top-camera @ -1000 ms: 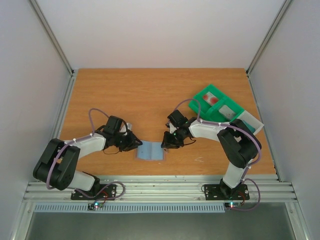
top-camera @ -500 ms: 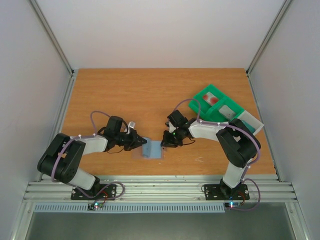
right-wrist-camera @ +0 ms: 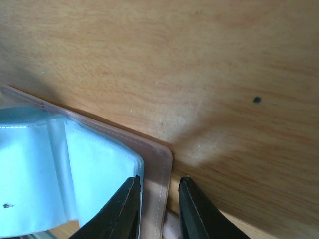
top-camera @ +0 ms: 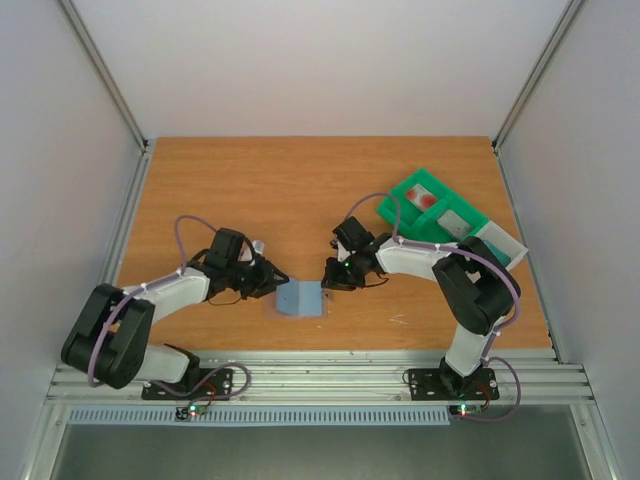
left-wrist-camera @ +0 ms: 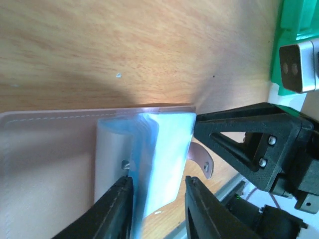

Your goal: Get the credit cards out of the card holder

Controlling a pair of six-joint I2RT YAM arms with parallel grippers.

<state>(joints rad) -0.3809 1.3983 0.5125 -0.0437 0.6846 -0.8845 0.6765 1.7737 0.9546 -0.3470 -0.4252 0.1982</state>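
Card holder point(top-camera: 302, 299) lies spread open, grey-blue side up, on the table point(top-camera: 250, 190) near its front edge, directly between the two claws; its long axis runs left to right, from one arm toward the other. The left gripper point(top-camera: 274, 284) sits at the holder's left end and the right gripper point(top-camera: 328, 281) at its right end, so both are at the workpiece and neither needs to reach. In the left wrist view the fingers point(left-wrist-camera: 119, 209) straddle a raised, pale-blue sleeve leaf point(left-wrist-camera: 164, 149); the leaf fills most of the gap between them; we cannot tell whether it is pinched or merely bracketed. In the right wrist view the fingers point(right-wrist-camera: 192, 209) stand a narrow way apart across the tan rim point(right-wrist-camera: 158, 184), one over the blue lining, the other just outside on bare wood; a sliver of table shows between rim and outer finger, so we read this claw as narrowly parted and not clamped. A red card point(top-camera: 428, 200) and a grey card point(top-camera: 456, 223) appear to lie in the green tray point(top-camera: 393, 210), well apart to the right, behind the right arm. We cannot see whether any card remains inside the sleeves. Judgement: the coming move turns on the leaf standing up along the left claw's line while the right claw steadies the far rim; a pull would run along the long axis.
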